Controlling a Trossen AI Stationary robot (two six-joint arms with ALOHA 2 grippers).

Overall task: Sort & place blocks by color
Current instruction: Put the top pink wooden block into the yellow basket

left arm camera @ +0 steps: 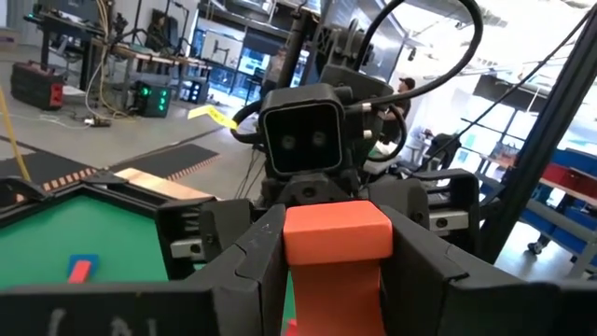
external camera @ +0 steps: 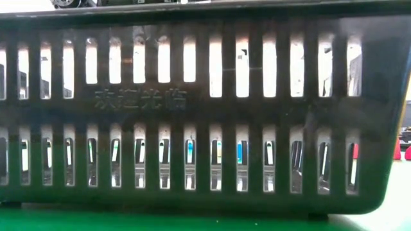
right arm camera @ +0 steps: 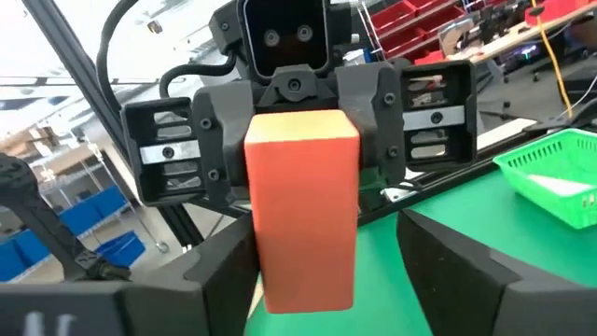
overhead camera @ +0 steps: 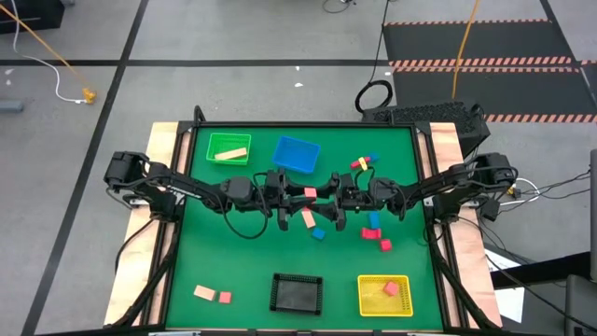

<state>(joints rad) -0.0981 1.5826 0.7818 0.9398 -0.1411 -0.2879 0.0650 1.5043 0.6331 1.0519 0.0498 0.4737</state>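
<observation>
Pink-red block (overhead camera: 310,193) held above mid-desk (overhead camera: 252,257), gripped by the left end effector (overhead camera: 297,196); right end effector (overhead camera: 322,198) faces it, fingers spread around the block.

- Both arms reach in over the middle of the green worktop (overhead camera: 252,261), the left gripper (overhead camera: 291,199) and the right gripper (overhead camera: 326,198) facing each other closely.
- A pink-red block (overhead camera: 309,193) sits between them at the left gripper's tips; whether the right gripper touches it cannot be told.
- A tan block (overhead camera: 307,217) and a blue cube (overhead camera: 318,233) lie just below the grippers.
- The green basket (overhead camera: 229,148) holds a tan bar; the blue basket (overhead camera: 296,154) is beside it.
- The black basket (overhead camera: 297,292) and the yellow basket (overhead camera: 384,295) sit on the near edge.
</observation>
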